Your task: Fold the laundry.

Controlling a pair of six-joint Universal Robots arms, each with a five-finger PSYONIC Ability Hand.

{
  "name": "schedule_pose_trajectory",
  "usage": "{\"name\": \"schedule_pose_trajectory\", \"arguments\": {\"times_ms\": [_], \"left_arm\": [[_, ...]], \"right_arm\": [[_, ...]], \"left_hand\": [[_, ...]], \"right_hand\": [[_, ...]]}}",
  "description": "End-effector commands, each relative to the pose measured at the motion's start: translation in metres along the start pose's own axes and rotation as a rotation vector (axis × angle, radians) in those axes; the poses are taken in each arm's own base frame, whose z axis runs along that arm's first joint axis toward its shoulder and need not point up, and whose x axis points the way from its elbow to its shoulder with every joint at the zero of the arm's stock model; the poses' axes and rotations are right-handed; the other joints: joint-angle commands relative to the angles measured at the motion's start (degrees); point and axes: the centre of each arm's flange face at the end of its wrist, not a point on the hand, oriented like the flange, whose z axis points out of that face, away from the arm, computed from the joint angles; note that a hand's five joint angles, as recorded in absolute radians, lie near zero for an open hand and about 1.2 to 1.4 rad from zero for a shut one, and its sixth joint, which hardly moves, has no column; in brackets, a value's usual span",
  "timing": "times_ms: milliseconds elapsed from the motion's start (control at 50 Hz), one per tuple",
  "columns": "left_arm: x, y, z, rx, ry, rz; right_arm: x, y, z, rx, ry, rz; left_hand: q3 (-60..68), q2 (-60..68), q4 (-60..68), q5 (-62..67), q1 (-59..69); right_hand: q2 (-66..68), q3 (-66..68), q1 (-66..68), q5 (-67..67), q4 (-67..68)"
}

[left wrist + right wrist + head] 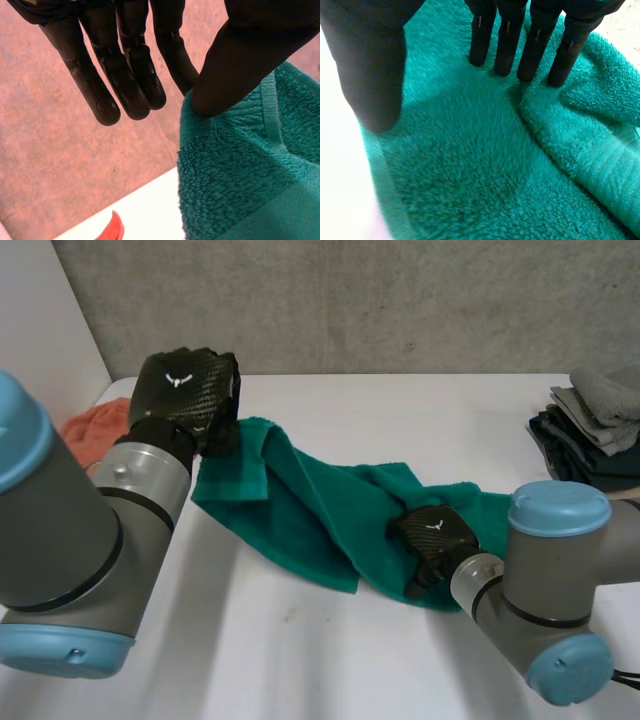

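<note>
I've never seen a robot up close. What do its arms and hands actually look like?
The left arm and right arm are thick grey cylinders with round light-blue caps at the joints. The left hand and right hand are black, with a woven pattern and a small white mark on the back. The fingers are slim, smooth, round-tipped; the thumb is broader.

head camera high behind me, looking down the table (400,410), wrist cameras close along my left hand (125,85) and right hand (507,45), all three sharing the towel (310,500)
</note>
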Motion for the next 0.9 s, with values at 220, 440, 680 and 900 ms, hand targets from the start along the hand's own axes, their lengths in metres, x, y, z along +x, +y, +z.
{"name": "schedule_pose_trajectory", "arguments": {"times_ms": [220,440,680,900], "left_arm": [[-0.011,-0.037,-0.031,0.060,0.013,-0.098],[-0.015,-0.031,-0.060,0.030,0.029,-0.090],[-0.013,0.009,-0.067,-0.090,0.032,-0.070],[-0.020,0.015,-0.054,-0.100,-0.006,-0.063]], "right_arm": [[0.044,-0.092,-0.044,0.201,0.193,-0.172],[0.090,-0.179,-0.065,0.338,0.268,-0.442],[0.057,-0.095,0.032,0.201,-0.055,-0.539],[0.073,-0.089,-0.018,0.082,0.167,-0.085]], "left_hand": [[11.9,11.5,11.4,14.5,14.0],[11.9,11.5,11.4,14.5,14.0],[11.9,11.5,11.4,14.5,14.0],[11.9,11.5,11.4,14.5,14.0]], "right_hand": [[46.2,46.9,46.1,47.0,47.0],[46.2,46.9,46.1,47.0,47.0],[5.4,6.1,5.3,6.2,6.1],[-23.7,-23.0,-23.9,-23.0,-23.0]]}}
